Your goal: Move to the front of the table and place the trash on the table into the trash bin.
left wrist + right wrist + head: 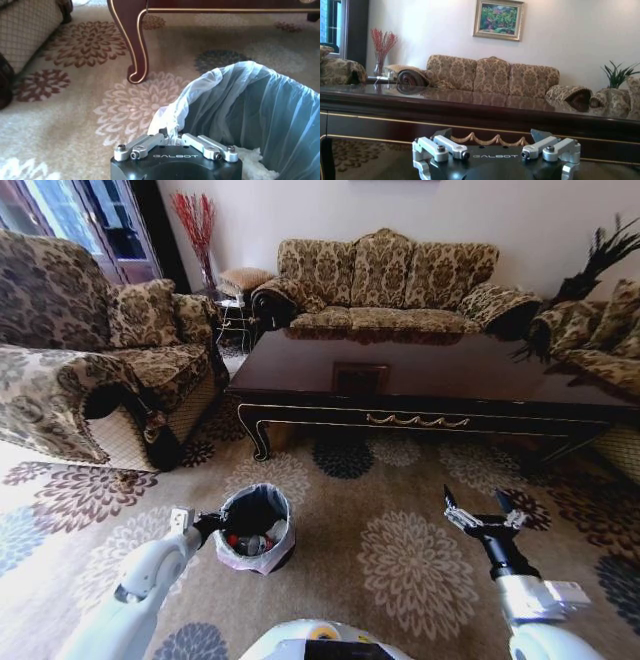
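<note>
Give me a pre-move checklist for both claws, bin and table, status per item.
1. Left claw at the trash bin: ok, it is shut on the bag's rim fold.
2. Right claw free: ok, open and holding nothing, low before the table.
3. Table top free of trash: ok, nothing lies on the glossy top in the head view.
4. Trash in the bin: ok, red and white pieces lie at the bottom.
5. Bin upright on the carpet: ok.
6. Bag seated all round the rim: cannot tell.
</note>
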### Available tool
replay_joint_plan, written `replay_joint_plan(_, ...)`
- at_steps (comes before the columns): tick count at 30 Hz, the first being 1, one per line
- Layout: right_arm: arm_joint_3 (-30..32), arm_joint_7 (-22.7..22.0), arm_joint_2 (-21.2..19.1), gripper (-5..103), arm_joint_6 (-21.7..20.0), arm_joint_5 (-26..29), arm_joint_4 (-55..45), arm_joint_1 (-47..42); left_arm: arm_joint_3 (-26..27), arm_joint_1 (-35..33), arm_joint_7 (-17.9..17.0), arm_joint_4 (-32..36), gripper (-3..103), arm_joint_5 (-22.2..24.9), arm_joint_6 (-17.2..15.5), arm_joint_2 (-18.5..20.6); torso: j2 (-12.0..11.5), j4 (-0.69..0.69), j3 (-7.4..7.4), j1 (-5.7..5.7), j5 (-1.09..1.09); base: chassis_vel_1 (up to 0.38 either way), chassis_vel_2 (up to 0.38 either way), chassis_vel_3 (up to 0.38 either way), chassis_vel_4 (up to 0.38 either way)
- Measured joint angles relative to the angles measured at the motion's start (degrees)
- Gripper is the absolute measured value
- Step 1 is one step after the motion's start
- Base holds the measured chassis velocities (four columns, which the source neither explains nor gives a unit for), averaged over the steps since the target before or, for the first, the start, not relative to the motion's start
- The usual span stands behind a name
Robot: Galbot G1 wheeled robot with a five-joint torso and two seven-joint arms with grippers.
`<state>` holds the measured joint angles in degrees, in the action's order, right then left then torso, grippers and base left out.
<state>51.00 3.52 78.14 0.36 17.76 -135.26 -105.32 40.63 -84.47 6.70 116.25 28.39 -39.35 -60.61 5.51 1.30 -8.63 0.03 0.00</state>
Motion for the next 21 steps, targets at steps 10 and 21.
replay_joint_plan(10,0.0,0.0,0.0,100,0.0,0.0,0.0,0.0,-0.7,3.9,0.5,-3.0,0,2.9,-2.6,0.4,0.0,0.00,0.08,-0.01,-0.01,0.000,0.000,0.000,0.000)
replay_joint_plan(21,0.0,0.0,0.0,100,0.0,0.0,0.0,0.0,-1.6,4.9,0.6,-8.0,0,-0.3,0.0,0.4,0.2,-0.01,-0.10,-0.02,-0.01,0.000,0.000,0.000,0.000)
